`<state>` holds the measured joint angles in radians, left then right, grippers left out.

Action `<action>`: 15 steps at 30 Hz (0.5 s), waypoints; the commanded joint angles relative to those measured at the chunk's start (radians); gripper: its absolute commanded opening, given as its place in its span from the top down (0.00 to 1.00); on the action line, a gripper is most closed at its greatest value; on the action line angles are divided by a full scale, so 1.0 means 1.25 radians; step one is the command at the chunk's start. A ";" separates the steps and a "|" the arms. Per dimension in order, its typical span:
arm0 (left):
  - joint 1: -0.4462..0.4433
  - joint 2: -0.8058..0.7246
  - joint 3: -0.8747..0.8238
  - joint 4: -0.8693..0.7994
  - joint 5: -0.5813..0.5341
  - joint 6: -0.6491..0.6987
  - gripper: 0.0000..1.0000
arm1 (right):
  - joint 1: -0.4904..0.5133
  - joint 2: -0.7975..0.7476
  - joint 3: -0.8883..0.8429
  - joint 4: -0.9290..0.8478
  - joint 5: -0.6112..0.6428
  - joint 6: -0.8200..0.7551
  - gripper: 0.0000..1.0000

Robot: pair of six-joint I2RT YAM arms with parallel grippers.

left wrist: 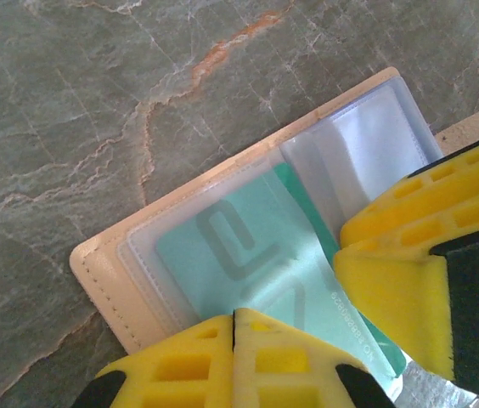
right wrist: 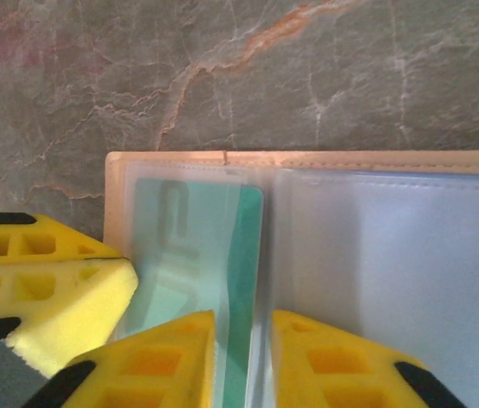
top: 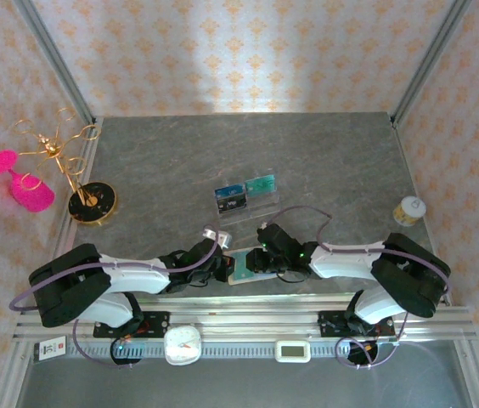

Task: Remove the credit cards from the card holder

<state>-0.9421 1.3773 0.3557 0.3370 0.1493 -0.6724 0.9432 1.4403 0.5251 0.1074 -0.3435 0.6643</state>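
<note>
**A:** Where is the card holder to be found?

**B:** The card holder (top: 250, 265) is seen lying open on the table (top: 163, 161), close to the near edge and between the two grippers. A teal card (left wrist: 248, 255) is tucked under a clear sleeve on one leaf. Nothing can be made out in the pale sleeves of the other leaf.

**A:** And how are the grippers set?

**B:** The left gripper (left wrist: 233, 321) is pressed together and planted at the holder's edge, over the teal card's sleeve. Whether any film is caught between its tips cannot be told. The right gripper (right wrist: 244, 321) is held slightly parted, with the card's long edge showing in the gap — no grip on it can be confirmed.

**A:** What is called for, then?

**B:** The card is judged to be about to be drawn out. The holder should be kept pinned by the left gripper so that it is not dragged along. Bare card should be taken by the right gripper, not the sleeve film. If film is pinched too, the whole leaf would likely be lifted. The pull is best made slowly and along the slot's own line — low and flat, so the card is not bent.

**A:** And afterwards?

**B:** A clear tray (top: 252, 212) with two cards on it is seen farther out, and it is probably where this one belongs.
</note>
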 commanded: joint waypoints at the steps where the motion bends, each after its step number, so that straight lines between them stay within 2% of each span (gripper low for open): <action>1: -0.002 0.027 -0.026 -0.022 -0.001 0.003 1.00 | -0.005 0.007 -0.015 0.028 -0.016 0.012 0.81; 4: -0.002 0.027 -0.032 -0.017 0.008 0.002 1.00 | -0.006 0.011 -0.015 0.036 -0.025 0.017 0.81; 8: -0.001 0.023 -0.034 -0.015 0.012 0.000 1.00 | -0.007 0.015 -0.019 0.045 -0.031 0.028 0.88; 12: -0.002 0.016 -0.037 -0.017 0.010 -0.001 1.00 | -0.010 0.007 -0.026 0.045 -0.036 0.045 1.00; 15: -0.001 0.002 -0.044 -0.016 0.006 -0.003 1.00 | -0.014 -0.028 -0.025 0.003 -0.008 0.049 1.00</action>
<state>-0.9421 1.3804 0.3367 0.3801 0.1505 -0.6731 0.9260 1.4425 0.5060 0.1333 -0.3668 0.7105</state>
